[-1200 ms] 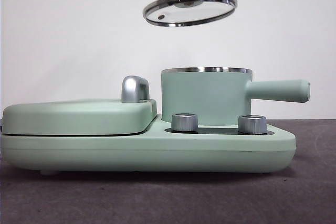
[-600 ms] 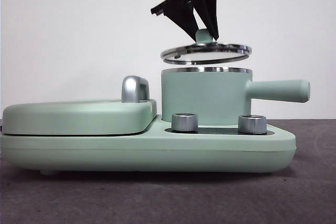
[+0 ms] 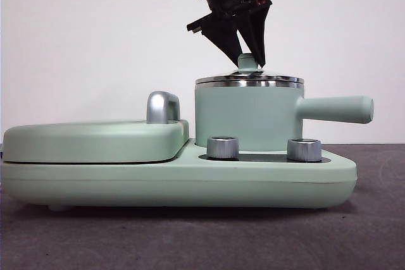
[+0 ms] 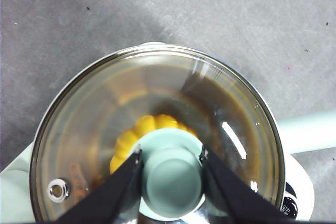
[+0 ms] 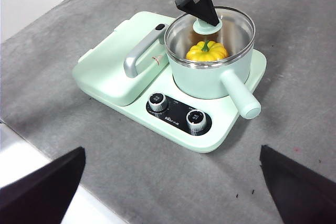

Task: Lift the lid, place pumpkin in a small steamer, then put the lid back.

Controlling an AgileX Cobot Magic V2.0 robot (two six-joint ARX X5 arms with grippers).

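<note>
The glass lid (image 3: 249,80) with steel rim rests on the mint-green small steamer (image 3: 247,118). My left gripper (image 3: 248,60) comes down from above and is shut on the lid's mint-green knob (image 4: 172,181). The yellow pumpkin (image 5: 206,51) lies inside the steamer and shows through the glass in the left wrist view (image 4: 142,132). The lid also shows in the right wrist view (image 5: 210,27), with the left gripper (image 5: 205,22) on its knob. My right gripper (image 5: 173,182) is open, high above the table's near side, away from the steamer.
The steamer stands on a wide mint-green base (image 3: 177,181) with two steel knobs (image 3: 223,147). A large flat mint-green cover (image 3: 95,140) with a steel handle (image 3: 162,107) lies beside it. The steamer's long handle (image 3: 335,109) sticks out sideways. Grey table all around.
The left gripper has lowered the lid from high above the steamer, tilted, down onto the steamer's rim, where it now sits level.
</note>
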